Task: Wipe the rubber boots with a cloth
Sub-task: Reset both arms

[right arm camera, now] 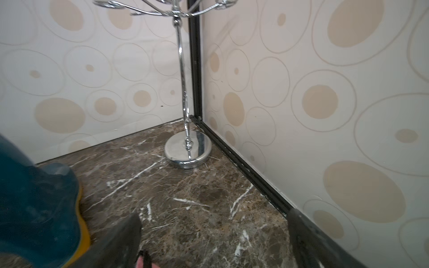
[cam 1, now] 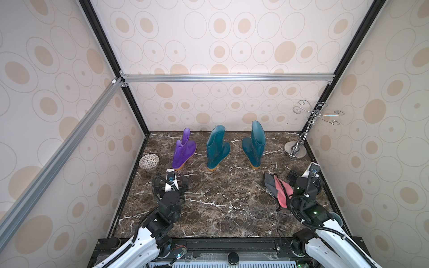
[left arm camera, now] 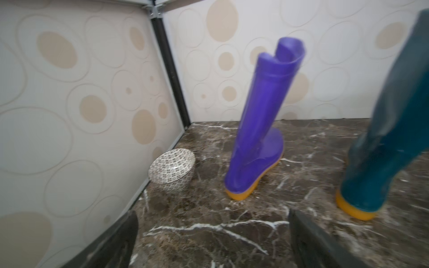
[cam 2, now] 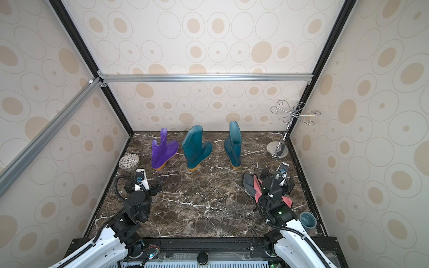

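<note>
Cloth [cam 1: 279, 192] partly hidden under right arm [cam 1: 304, 192], long axis front-to-back. Rubber boots [cam 1: 217, 148] upright, toes toward back wall [cam 1: 220, 109]. Left end effector [left arm camera: 212, 218], right end effector [right arm camera: 214, 217] spread, empty

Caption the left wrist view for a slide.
Open left gripper facing the standing purple boot, a patterned bowl beside it.

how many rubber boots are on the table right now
3. The purple boot stands near the patterned bowl, a teal boot in the middle of the row, a second teal boot nearer the chrome stand. None looks hidden.
</note>
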Robot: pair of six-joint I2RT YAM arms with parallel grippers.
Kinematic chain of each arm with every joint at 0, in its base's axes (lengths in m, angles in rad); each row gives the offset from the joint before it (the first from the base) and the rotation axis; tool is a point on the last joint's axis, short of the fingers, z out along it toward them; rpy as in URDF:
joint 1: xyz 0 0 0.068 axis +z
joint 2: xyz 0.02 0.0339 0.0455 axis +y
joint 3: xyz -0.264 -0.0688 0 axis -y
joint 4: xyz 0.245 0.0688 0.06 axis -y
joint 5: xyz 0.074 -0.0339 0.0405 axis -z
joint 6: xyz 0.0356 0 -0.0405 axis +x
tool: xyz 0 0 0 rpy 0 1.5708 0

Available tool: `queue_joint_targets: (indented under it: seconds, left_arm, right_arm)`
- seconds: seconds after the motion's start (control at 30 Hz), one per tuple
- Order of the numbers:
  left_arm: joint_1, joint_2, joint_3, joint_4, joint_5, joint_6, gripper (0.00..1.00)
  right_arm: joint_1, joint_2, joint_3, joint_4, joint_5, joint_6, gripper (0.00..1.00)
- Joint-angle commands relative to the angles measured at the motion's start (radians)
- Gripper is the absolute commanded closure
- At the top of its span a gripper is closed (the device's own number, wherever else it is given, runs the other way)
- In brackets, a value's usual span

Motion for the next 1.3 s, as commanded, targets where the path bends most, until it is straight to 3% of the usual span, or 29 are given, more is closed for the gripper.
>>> queue_joint_targets:
  seconds: [0.0, 0.27, 0.4, 0.57, 0.7, 0.77, 0.87, 0.93, 1.0, 1.03, 1.07, 1.1, 1.13, 1.23, 1.27]
  left_arm:
    - [0.11, 0.054, 0.016, 0.134, -0.028, 0.014, 0.0]
    - [0.326, 0.228, -0.035, 0.398, 0.112, -0.016, 0.0]
    - [0.37, 0.382, -0.061, 0.555, 0.134, -0.01, 0.0]
    - [0.467, 0.51, -0.059, 0.631, 0.264, -0.066, 0.0]
    - [0.502, 0.622, -0.033, 0.721, 0.29, -0.065, 0.0]
    - [0.517, 0.698, -0.021, 0.779, 0.327, -0.079, 0.0]
    - [0.525, 0.794, -0.025, 0.875, 0.397, -0.049, 0.0]
    - [0.555, 0.812, -0.032, 0.91, 0.498, -0.101, 0.0]
    - [0.57, 0.853, -0.038, 0.964, 0.599, -0.087, 0.0]
    - [0.571, 0.885, -0.034, 0.999, 0.683, -0.047, 0.0]
    - [0.569, 0.918, -0.027, 1.022, 0.756, -0.012, 0.0]
    - [0.564, 0.952, -0.024, 1.046, 0.78, -0.001, 0.0]
    - [0.564, 0.989, -0.025, 1.086, 0.768, -0.011, 0.0]
    - [0.561, 1.003, -0.009, 1.075, 0.773, -0.004, 0.0]
    - [0.561, 1.003, -0.005, 1.067, 0.769, -0.003, 0.0]
  right_arm:
    - [-0.017, 0.105, -0.049, 0.175, -0.048, -0.062, 0.01]
    - [-0.103, 0.431, -0.096, 0.537, -0.165, -0.078, 0.01]
    - [-0.118, 0.544, -0.078, 0.628, -0.187, -0.11, 0.01]
    - [-0.169, 0.654, -0.074, 0.668, -0.22, -0.048, 0.01]
    - [-0.174, 0.732, -0.02, 0.664, -0.25, -0.085, 0.01]
    - [-0.176, 0.755, 0.042, 0.567, -0.314, -0.103, 0.01]
    - [-0.177, 0.784, 0.061, 0.573, -0.425, -0.161, 0.01]
    - [-0.185, 0.793, 0.039, 0.63, -0.492, -0.177, 0.01]
    - [-0.201, 0.786, 0.022, 0.633, -0.577, -0.181, 0.01]
    - [-0.202, 0.813, -0.024, 0.742, -0.604, -0.198, 0.01]
    - [-0.202, 0.856, -0.06, 0.894, -0.586, -0.209, 0.02]
    - [-0.202, 0.843, -0.059, 0.863, -0.579, -0.202, 0.02]
    - [-0.204, 0.803, -0.021, 0.715, -0.575, -0.172, 0.02]
    - [-0.213, 0.845, -0.03, 0.812, -0.576, -0.187, 0.02]
    - [-0.214, 0.824, -0.024, 0.76, -0.578, -0.18, 0.01]
